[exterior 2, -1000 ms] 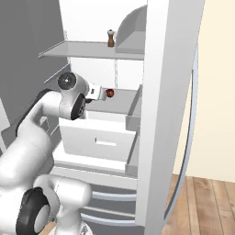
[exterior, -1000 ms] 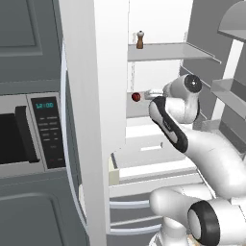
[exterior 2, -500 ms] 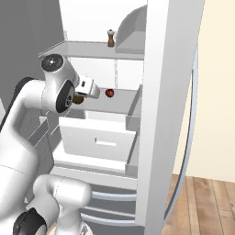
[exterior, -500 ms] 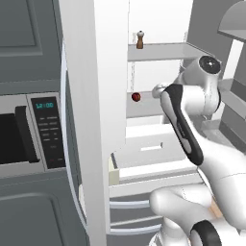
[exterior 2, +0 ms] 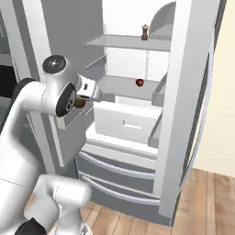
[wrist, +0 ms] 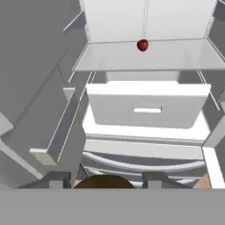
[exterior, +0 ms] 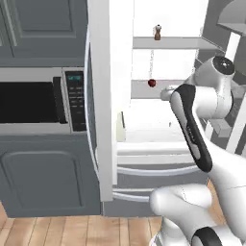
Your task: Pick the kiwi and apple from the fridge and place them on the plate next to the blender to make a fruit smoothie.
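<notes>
microwave (exterior: 43, 103): built in at the left, clear of the work.
end effector (wrist: 104, 181): partly closed on the kiwi (wrist: 104, 182), a brown dome between the fingertips, outside the fridge (exterior 2: 183, 69).
apple (wrist: 142, 45): at the back edge of the middle shelf (wrist: 145, 59), near its centre.
pepper mill (exterior 2: 145, 32): on the top shelf.
advice: hold the grip firm and keep the arm clear of the fridge door.

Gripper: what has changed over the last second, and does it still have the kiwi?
The arm has drawn back out of the fridge, with the kiwi clamped in the gripper. It seems to have been held a second ago already. Both base views have shifted, so the base has moved too, apparently backing away. The apple stays on its shelf and the pepper mill on the shelf above.
</notes>
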Robot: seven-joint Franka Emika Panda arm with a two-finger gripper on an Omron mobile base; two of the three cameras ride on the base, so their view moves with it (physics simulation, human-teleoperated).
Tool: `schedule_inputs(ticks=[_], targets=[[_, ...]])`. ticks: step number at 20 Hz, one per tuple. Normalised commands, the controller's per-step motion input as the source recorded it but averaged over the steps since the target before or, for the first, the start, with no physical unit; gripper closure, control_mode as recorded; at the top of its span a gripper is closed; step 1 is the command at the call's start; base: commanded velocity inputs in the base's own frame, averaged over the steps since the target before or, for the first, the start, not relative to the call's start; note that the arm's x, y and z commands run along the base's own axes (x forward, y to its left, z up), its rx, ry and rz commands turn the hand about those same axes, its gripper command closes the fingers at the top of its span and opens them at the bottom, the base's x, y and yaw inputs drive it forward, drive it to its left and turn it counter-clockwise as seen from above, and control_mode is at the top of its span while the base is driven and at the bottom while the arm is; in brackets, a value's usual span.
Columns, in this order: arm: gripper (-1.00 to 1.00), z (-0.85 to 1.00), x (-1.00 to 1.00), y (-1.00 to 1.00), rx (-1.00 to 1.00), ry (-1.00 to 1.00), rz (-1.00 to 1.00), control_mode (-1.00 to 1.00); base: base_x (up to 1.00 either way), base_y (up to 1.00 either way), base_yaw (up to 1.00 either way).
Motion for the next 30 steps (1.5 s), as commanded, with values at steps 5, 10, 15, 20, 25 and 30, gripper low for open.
schedule_inputs(ticks=[5,10,15,20,25,30], targets=[[1.0,0.0,0.0,0.0,0.0,0.0,0.0,1.0,-0.73,0.1,0.87],[1.0,0.0,0.0,0.0,0.0,0.0,0.0,1.0,-0.33,0.12,1.0],[1.0,0.0,0.0,0.0,0.0,0.0,0.0,1.0,-0.22,0.16,1.0],[1.0,0.0,0.0,0.0,0.0,0.0,0.0,1.0,-0.17,0.19,1.0],[1.0,0.0,0.0,0.0,0.0,0.0,0.0,1.0,-0.11,0.16,1.0],[1.0,0.0,0.0,0.0,0.0,0.0,0.0,1.0,-0.03,0.13,1.0]])
